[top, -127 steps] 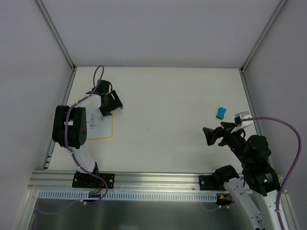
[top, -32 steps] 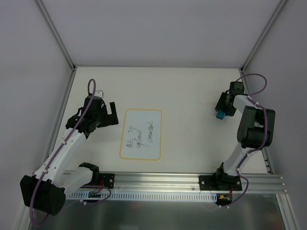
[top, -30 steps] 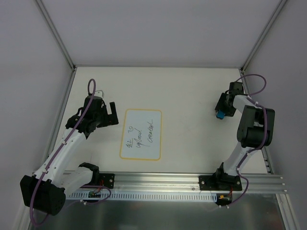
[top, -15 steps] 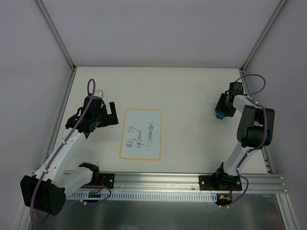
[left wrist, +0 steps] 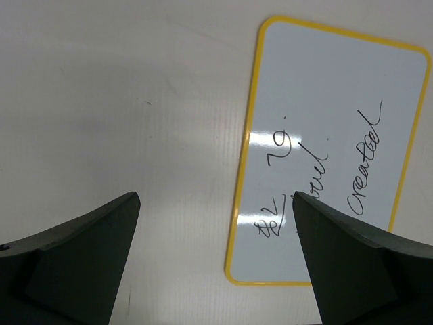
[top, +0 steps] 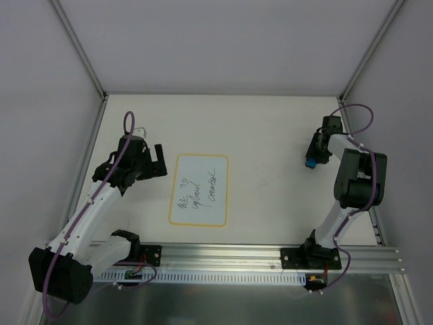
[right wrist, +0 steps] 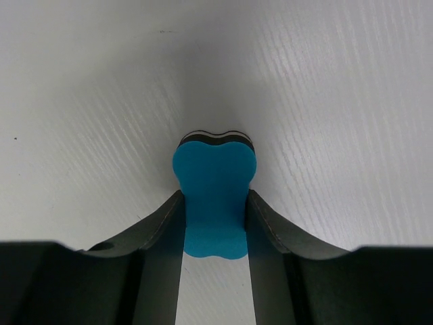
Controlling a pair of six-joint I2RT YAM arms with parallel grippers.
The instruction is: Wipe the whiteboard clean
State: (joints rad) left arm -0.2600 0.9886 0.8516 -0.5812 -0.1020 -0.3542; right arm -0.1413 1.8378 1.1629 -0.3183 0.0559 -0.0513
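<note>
The whiteboard, white with a yellow rim and dark handwriting, lies flat on the table between the arms. In the left wrist view the whiteboard fills the right half, writing still on it. My left gripper hovers just left of the board, open and empty; its midpoint sits over bare table. At the far right, my right gripper is shut on the small blue eraser, which rests on the table. Both fingers press its sides.
The white tabletop is bounded by grey walls and aluminium corner posts. A metal rail with the arm bases runs along the near edge.
My right gripper's jaws have closed onto the blue eraser. The left arm and the whiteboard have not moved in the last second.
</note>
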